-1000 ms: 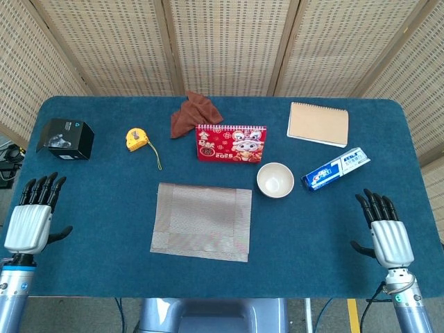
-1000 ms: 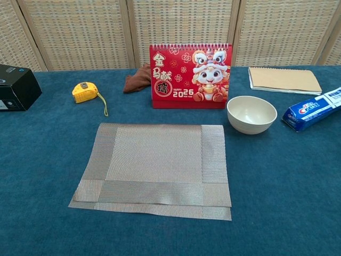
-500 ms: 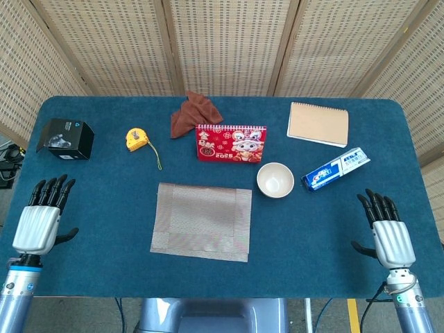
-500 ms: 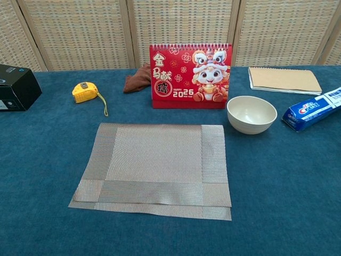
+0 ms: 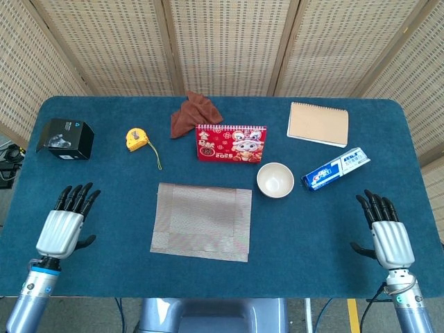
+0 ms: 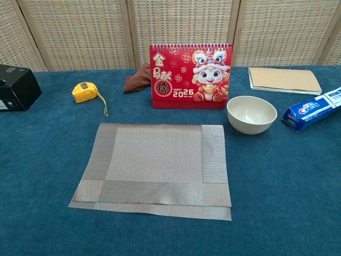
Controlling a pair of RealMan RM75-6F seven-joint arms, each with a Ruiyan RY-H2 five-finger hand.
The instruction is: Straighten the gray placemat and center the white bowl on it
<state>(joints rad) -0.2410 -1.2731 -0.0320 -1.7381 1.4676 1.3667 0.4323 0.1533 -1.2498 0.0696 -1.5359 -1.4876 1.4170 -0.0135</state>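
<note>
Placemat (image 5: 202,221) lies near the middle of the tabletop (image 5: 118,187), slightly askew, folded in half with the fold at its far edge in the chest view. The white bowl (image 5: 275,180) sits just off the mat's far right corner, not on it. Over the last second the left hand (image 5: 62,227) has moved in from the tabletop's left edge toward the mat, fingers spread and holding nothing; the right hand (image 5: 386,236) has barely shifted, fingers likewise released. Straightening looks about to begin, probably from the left side.
</note>
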